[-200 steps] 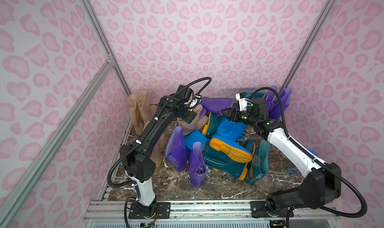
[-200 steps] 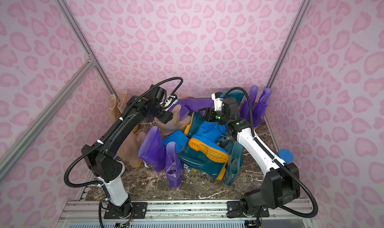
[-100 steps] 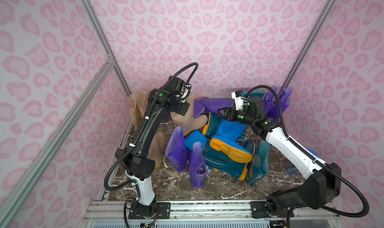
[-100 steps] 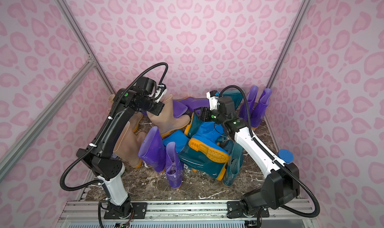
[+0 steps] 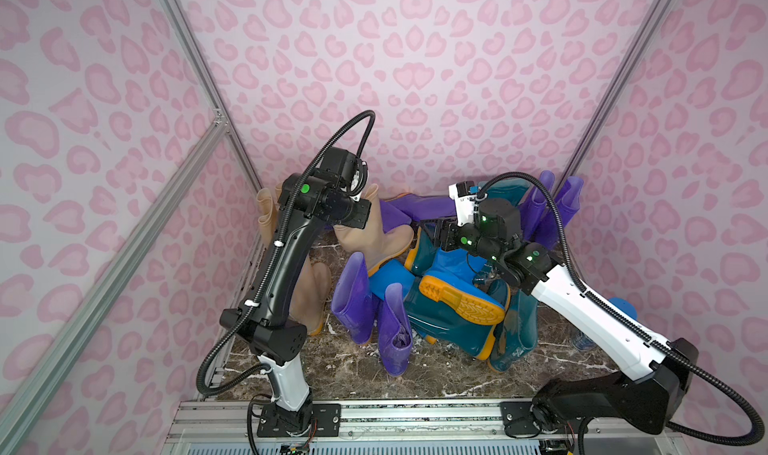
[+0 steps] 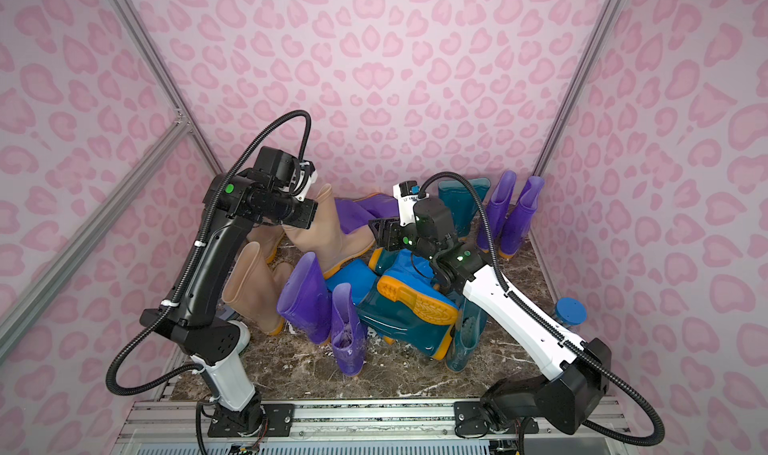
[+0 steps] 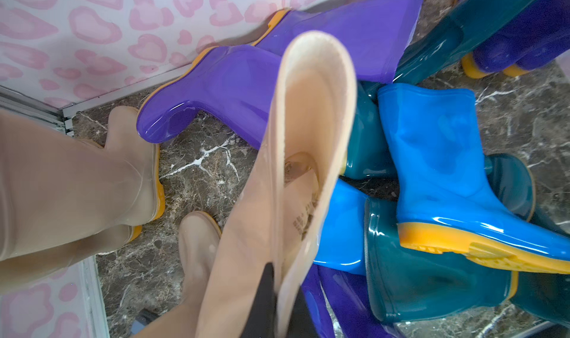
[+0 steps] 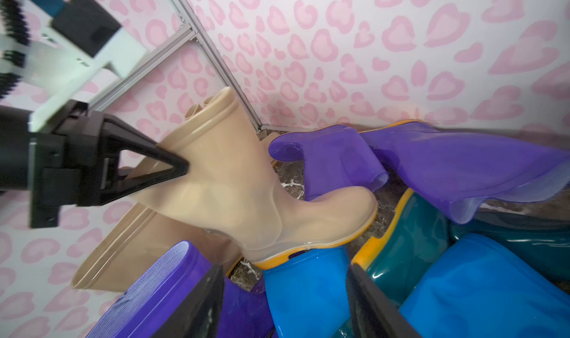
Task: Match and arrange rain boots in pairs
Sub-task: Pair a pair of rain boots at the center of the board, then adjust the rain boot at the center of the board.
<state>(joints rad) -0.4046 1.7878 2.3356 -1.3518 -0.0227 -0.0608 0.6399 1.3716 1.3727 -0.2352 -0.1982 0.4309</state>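
The left gripper (image 8: 182, 166) pinches only the soft top of the beige boot (image 8: 246, 191), so it may slip; the right gripper (image 8: 285, 277) is spread, empty.

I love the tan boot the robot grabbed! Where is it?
In a top view the beige boot is held back-left by the left claw, a purple boot lying behind it, a bright blue boot by its sole.

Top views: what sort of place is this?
Probably a staged robot-recording booth, not a home: pink heart-print walls on aluminium framing, marble-look floor, two arms bolted to a front rail.
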